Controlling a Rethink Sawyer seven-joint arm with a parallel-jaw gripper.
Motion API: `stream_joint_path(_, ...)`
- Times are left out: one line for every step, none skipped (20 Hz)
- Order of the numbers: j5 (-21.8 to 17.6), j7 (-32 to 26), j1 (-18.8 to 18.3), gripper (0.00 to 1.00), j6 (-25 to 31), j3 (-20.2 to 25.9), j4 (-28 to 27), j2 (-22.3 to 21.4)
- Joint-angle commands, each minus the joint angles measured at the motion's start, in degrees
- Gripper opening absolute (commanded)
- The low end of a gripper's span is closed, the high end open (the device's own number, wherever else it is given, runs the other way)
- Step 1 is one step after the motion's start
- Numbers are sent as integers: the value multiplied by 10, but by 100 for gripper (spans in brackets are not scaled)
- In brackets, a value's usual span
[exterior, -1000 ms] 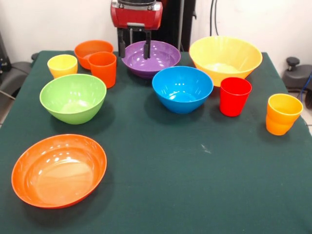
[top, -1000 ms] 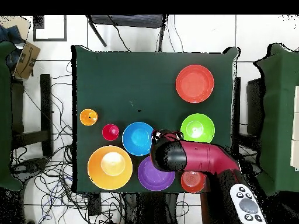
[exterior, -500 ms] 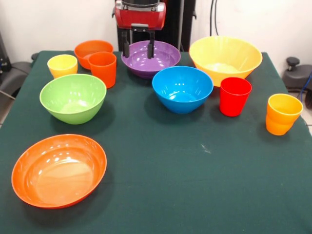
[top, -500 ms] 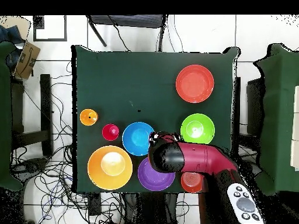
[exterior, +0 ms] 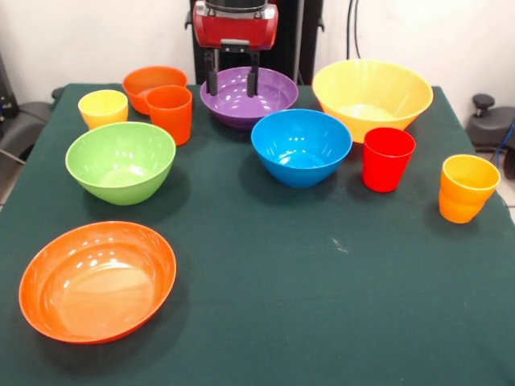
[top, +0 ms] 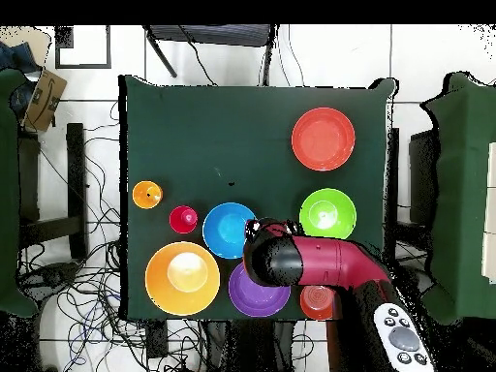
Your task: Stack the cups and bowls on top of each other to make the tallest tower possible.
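Nothing is stacked yet, so you have every piece standing mouth-up and apart on the desk [exterior: 322,305], which leaves you free choice of a base. The green bowl [exterior: 121,162] sits toward the left of the front view with the wide shallow orange bowl [exterior: 97,281] nearest the camera; the blue bowl [exterior: 301,146] is at the middle, and the big yellow bowl [exterior: 372,96] is behind it on the right. The purple bowl [exterior: 249,96] stands at the far edge, close to the robot's pedestal, with the small deep orange bowl [exterior: 153,84] off to its left. The orange cup [exterior: 170,113] stands just in front of that small bowl and partly hides it, with the yellow cup [exterior: 103,108] beside it; the red cup [exterior: 388,158] and the yellow-orange cup [exterior: 467,187] stand well apart on the right. The spread looks deliberate: each rim is clear enough for you to come down on it. Your pincer [exterior: 232,83] hangs over the space between the blue and green bowls, in front of the purple bowl, its two dark fingers apart with a plain gap between them, holding nothing; the tips are well above rim height, and they do not touch the plastic. In the overhead view the arm [top: 329,263] covers that spot.
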Motion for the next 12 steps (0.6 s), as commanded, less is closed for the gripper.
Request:
stream_joint_path(-7, 28, 7, 100, 4, 42, 9, 32)
stream_joint_path(-9, 27, 9, 100, 7, 39, 7, 32)
stream_joint_path(-11, 23, 11, 100, 15, 37, 5, 33)
stream_joint_path(-13, 20, 13, 100, 22, 35, 3, 33)
stream_joint_path(-17, 14, 14, 100, 28, 34, 4, 33)
stream_joint_path(-18, 7, 11, 100, 35, 37, 6, 30)
stream_joint_path(-18, 3, 9, 100, 42, 39, 11, 24)
stream_joint_path(-17, -2, 8, 100, 49, 41, 17, 18)
stream_joint_path(-16, -7, 7, 100, 59, 41, 23, 9)
stream_joint_path(-13, -11, 6, 100, 68, 44, 29, 3)
stream_joint_path(-10, -16, 4, 100, 77, 47, 36, -3)
stream_joint_path(-7, -20, 0, 100, 83, 52, 41, -4)
